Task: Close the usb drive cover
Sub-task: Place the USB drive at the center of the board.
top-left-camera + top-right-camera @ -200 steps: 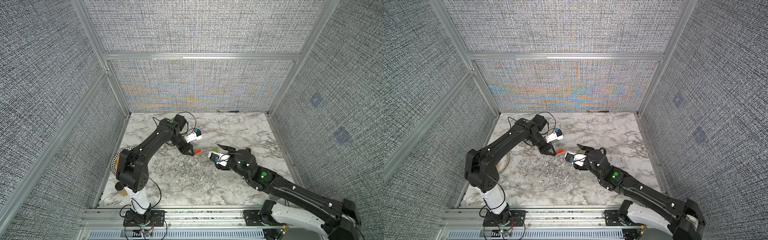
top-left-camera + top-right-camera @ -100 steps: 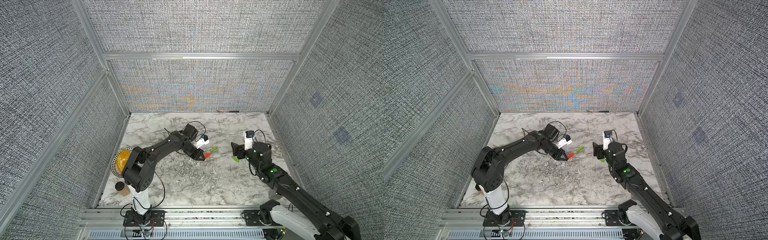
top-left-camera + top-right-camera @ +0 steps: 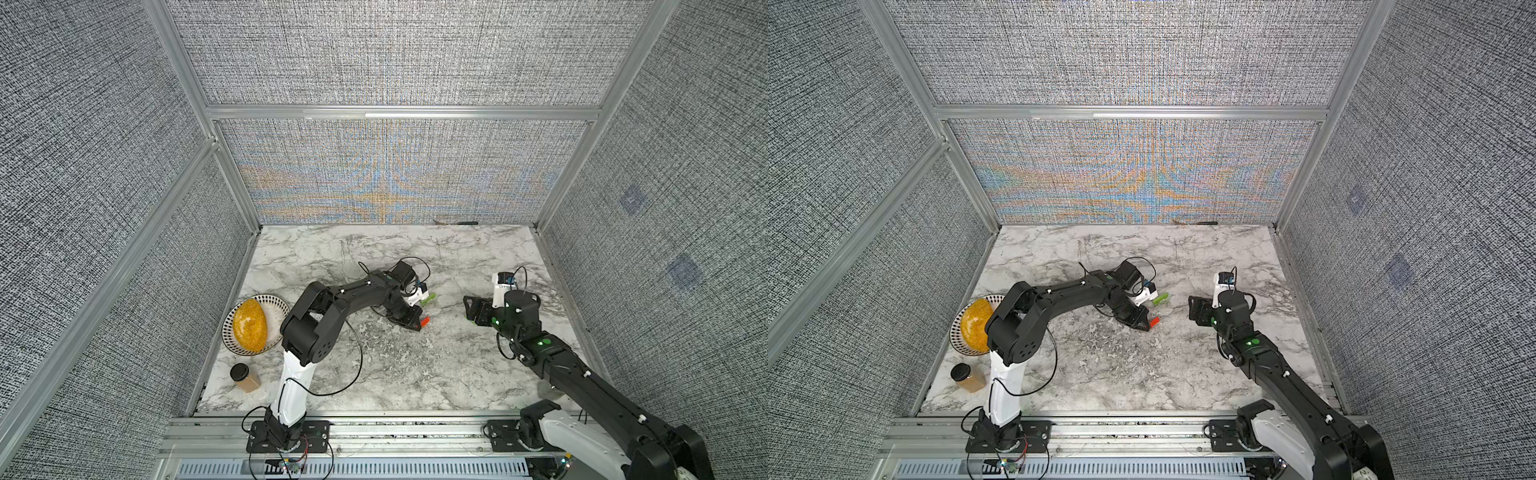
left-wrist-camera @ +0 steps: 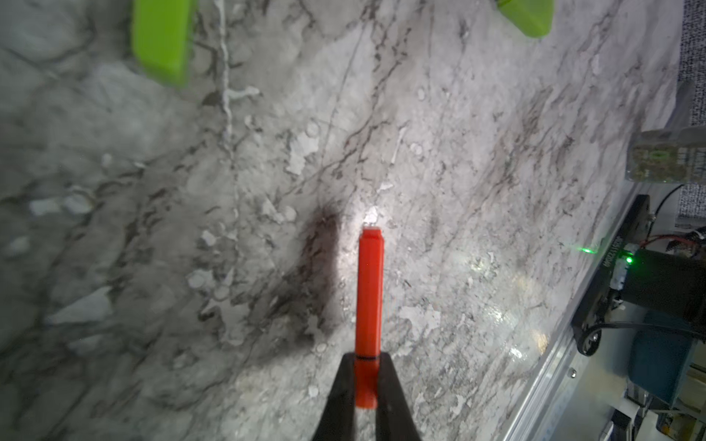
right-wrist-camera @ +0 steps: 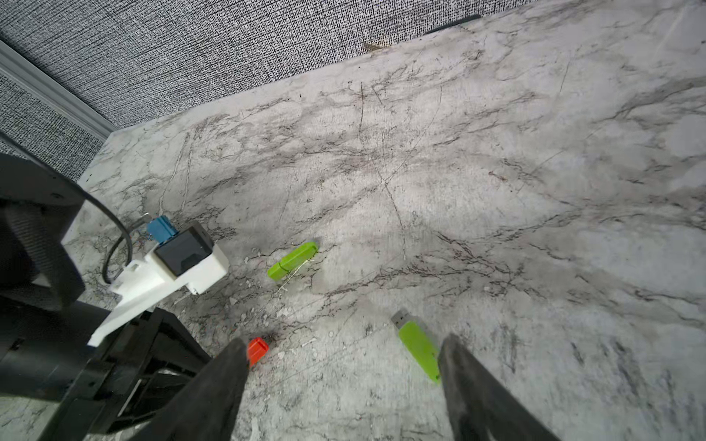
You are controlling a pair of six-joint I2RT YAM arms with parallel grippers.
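Note:
The usb drive (image 4: pixel 368 290) is a red-orange stick, and my left gripper (image 4: pixel 366 359) is shut on its near end. A thin dark seam crosses the stick at my fingertips. The short red piece behind the seam looks like the cover, seated on the drive. No metal plug shows. In both top views the drive (image 3: pixel 424 321) (image 3: pixel 1154 320) juts from the left gripper (image 3: pixel 415 322) low over the marble. My right gripper (image 5: pixel 344 343) is open and empty, apart to the right (image 3: pixel 471 309). The drive's red tip (image 5: pixel 258 349) shows beside one finger.
A capped green stick (image 5: pixel 292 261) lies by the left wrist camera. A green stick with a bare metal plug (image 5: pixel 418 349) lies under my right gripper. At the left stand a patterned plate (image 3: pixel 282 307) with a yellow lump and a black-lidded jar (image 3: pixel 245 378). Padded walls enclose the table.
A second ago both grippers met at the table's middle. The right arm has drawn back to the right and opened wider. The left gripper, still shut on the drive, has shifted right and forward.

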